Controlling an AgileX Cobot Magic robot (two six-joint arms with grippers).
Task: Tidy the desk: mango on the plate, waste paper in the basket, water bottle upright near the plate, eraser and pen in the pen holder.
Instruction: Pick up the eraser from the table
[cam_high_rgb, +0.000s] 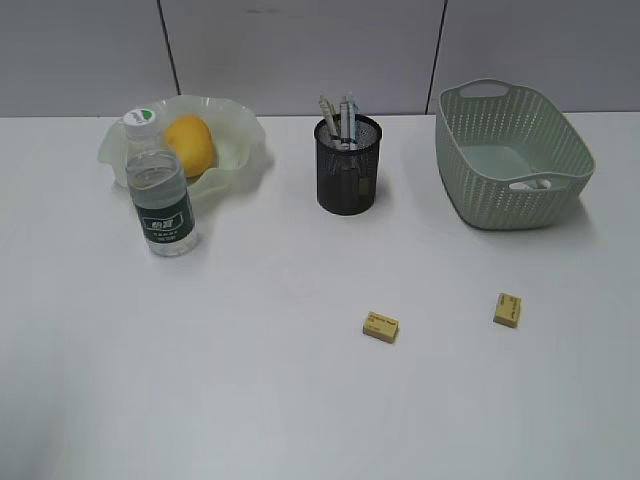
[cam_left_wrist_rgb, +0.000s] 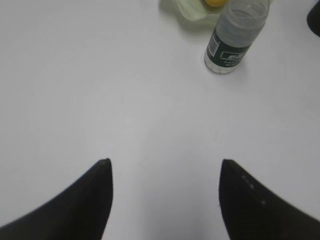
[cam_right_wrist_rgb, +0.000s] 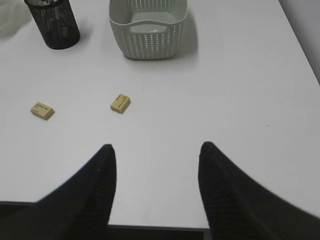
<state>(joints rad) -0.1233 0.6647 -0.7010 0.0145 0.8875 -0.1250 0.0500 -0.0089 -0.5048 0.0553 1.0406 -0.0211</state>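
Note:
The orange mango lies on the pale green wavy plate at the back left. The water bottle stands upright just in front of the plate; it also shows in the left wrist view. The black mesh pen holder holds several pens. Two yellow erasers lie on the table, one at the middle and one to the right; both show in the right wrist view. A bit of white paper lies in the green basket. Neither gripper shows in the exterior view. My left gripper and right gripper are open and empty over bare table.
The white table ends at a grey wall behind. The table's front edge shows in the right wrist view, just below my right gripper.

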